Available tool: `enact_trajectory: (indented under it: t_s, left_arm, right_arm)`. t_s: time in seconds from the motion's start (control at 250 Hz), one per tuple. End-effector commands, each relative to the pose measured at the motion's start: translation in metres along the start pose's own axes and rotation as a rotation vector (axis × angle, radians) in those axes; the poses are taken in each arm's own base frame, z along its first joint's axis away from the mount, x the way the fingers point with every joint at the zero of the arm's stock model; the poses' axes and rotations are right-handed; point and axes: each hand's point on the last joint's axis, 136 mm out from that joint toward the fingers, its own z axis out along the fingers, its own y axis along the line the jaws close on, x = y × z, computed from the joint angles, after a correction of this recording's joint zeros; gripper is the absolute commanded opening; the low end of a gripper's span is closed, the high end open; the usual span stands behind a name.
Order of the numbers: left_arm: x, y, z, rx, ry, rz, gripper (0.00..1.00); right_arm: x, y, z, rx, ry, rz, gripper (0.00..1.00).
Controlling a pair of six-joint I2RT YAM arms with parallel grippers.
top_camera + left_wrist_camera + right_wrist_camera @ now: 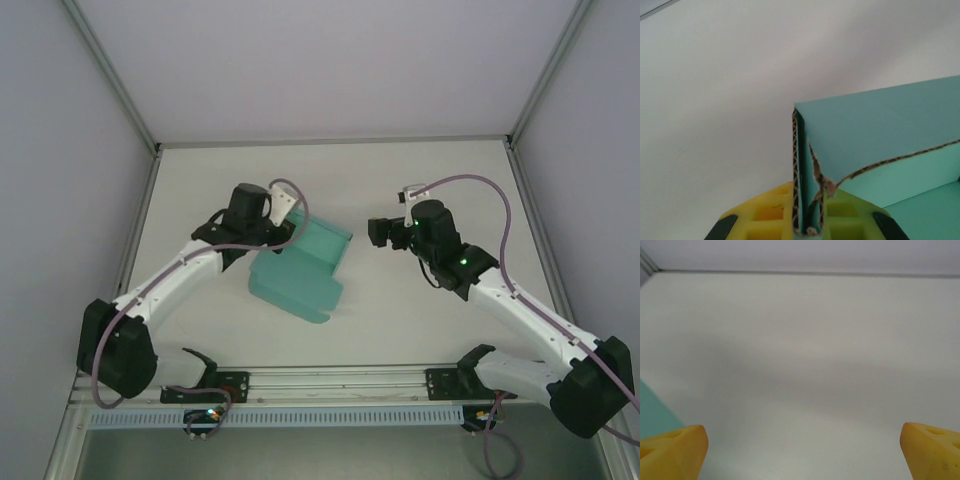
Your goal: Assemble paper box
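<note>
At the left, our left gripper (pixel 807 222) has its yellow pads pinched tight on a raised wall of the teal-green corrugated card box (pixel 300 268). The box lies half folded just left of the middle of the pale white table (pixel 420 320). We judge the card light and fairly stiff yet easy to crease or tear, so best held by a wall edge close to a fold. To the right, our right gripper (pixel 802 450) hangs with jaws spread wide and empty, apart from the box, with open table around it and the grey enclosure walls (pixel 60 150) well off.
</note>
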Motion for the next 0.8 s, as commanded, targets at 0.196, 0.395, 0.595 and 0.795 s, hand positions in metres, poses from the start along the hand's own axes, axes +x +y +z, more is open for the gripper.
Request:
enact_trajectory:
  t_s: [0.196, 0.395, 0.595, 0.795]
  left_arm:
    - [0.053, -0.053, 0.029, 0.165, 0.435, 0.391, 0.0]
    - [0.085, -0.059, 0.072, 0.132, 0.697, 0.542, 0.0]
    - [0.091, -0.051, 0.105, 0.054, 0.805, 0.645, 0.0]
    - [0.088, -0.048, 0.141, -0.068, 0.806, 0.705, 0.0]
  right_arm:
    - [0.025, -0.04, -0.012, 0.131, 0.09, 0.05, 1.0]
    - [0.032, -0.048, -0.015, 0.141, 0.11, 0.072, 1.0]
    - [0.039, -0.05, -0.018, 0.129, 0.119, 0.078, 1.0]
    - [0.045, -0.053, -0.018, 0.126, 0.118, 0.081, 1.0]
